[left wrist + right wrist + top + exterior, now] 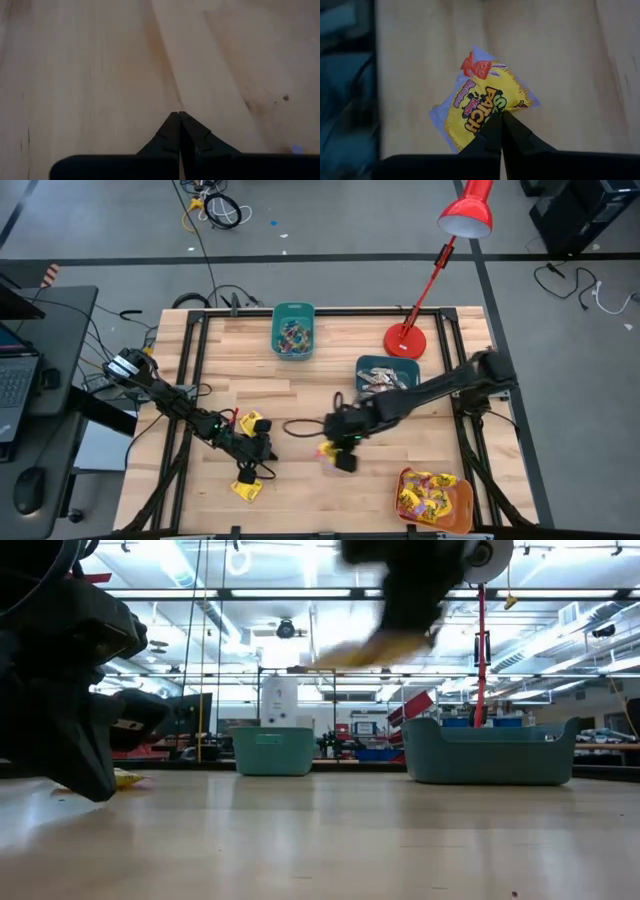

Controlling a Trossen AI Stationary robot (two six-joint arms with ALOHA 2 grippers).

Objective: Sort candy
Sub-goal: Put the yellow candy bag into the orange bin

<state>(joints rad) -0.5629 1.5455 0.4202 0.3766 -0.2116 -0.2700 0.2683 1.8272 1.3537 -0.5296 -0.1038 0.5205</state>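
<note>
Packet (482, 102) pinched at its edge by the right gripper (501, 117), lifted clear for binning; left gripper (179, 117) closed, empty, waiting low.

Ceiling strip lights (250, 592) are glaring in the low view; motion is blurring the worktop (100, 65) in the right wrist view

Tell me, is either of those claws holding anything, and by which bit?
The right gripper pinches a yellow candy packet by its edge. The left gripper is shut on nothing.
</note>
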